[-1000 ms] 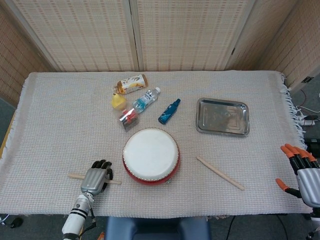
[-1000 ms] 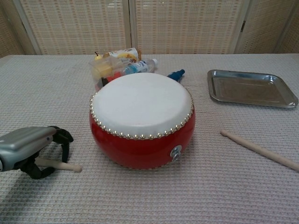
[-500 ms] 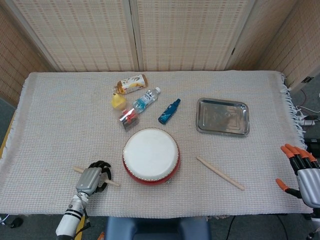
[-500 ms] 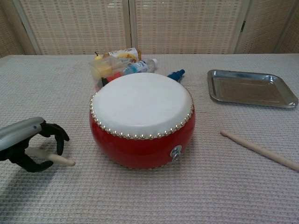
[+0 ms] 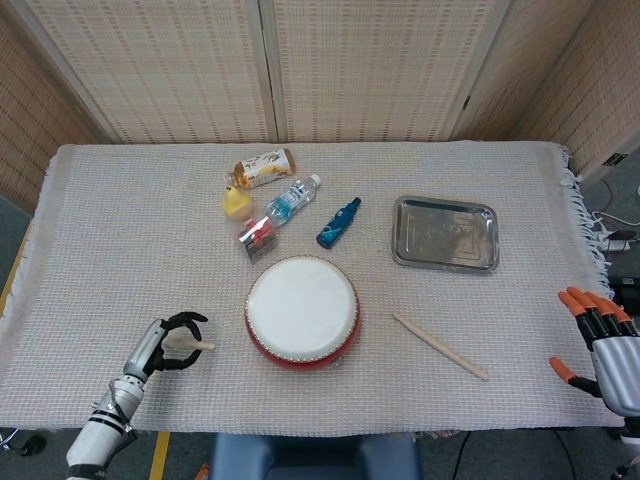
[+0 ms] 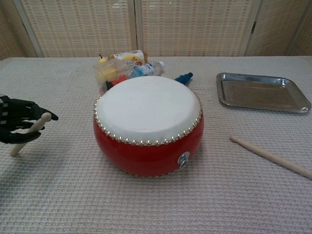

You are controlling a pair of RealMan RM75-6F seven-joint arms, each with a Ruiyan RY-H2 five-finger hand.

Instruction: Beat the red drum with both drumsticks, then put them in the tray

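1. Red drum (image 5: pixel 302 312): round, glossy red shell, white skin head, ring of metal studs at the rim. Sits on the woven cloth, near the front edge, centre.
2. Left drumstick (image 6: pixel 28 132): pale wood rod with a rounded tip, gripped in the left hand (image 5: pixel 168 341), tilted, tip toward the drum, left of the drum and apart from it. Black fingers curl around it.
3. Right drumstick (image 5: pixel 440 345): same pale wood, lies flat on the cloth just right of the drum, diagonal.
4. Right hand (image 5: pixel 598 345): at the table's right edge, well apart from the stick; orange-tipped fingers spread, holding nothing.
5. Tray (image 5: pixel 445 233): rectangular, shiny metal, rounded corners, right of centre behind the loose stick.
6. Behind the drum: blue bottle (image 5: pixel 338 222), clear water bottle (image 5: pixel 291 199), amber bottle (image 5: pixel 262 167), yellow item (image 5: pixel 236 203).
7. Tablecloth (image 5: pixel 130 240): beige waffle weave, fringed right edge.
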